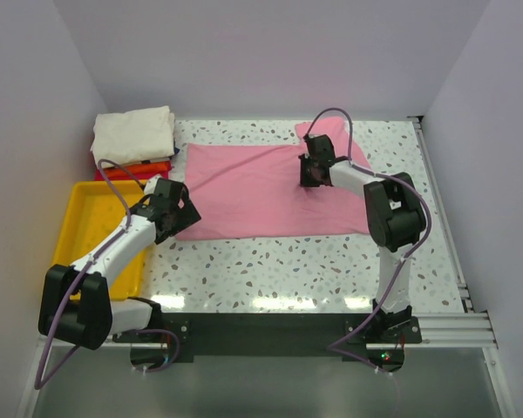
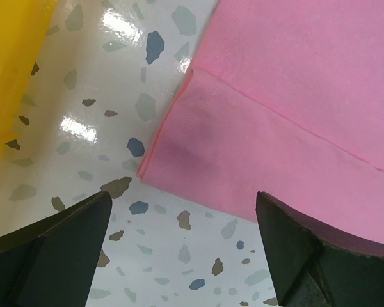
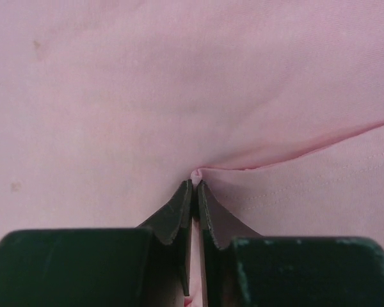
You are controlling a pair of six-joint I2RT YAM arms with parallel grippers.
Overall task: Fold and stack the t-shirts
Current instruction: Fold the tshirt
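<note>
A light pink t-shirt lies spread on the speckled table, one sleeve sticking out at the back right. My right gripper is shut on a pinch of the pink cloth near the shirt's right part. My left gripper is open and empty at the shirt's near-left corner, just above the table. A stack of folded t-shirts stands at the back left: cream-white on top, orange and red below.
A yellow plastic tray lies at the left, under my left arm, and its edge shows in the left wrist view. White walls close in on three sides. A rail runs along the table's right edge.
</note>
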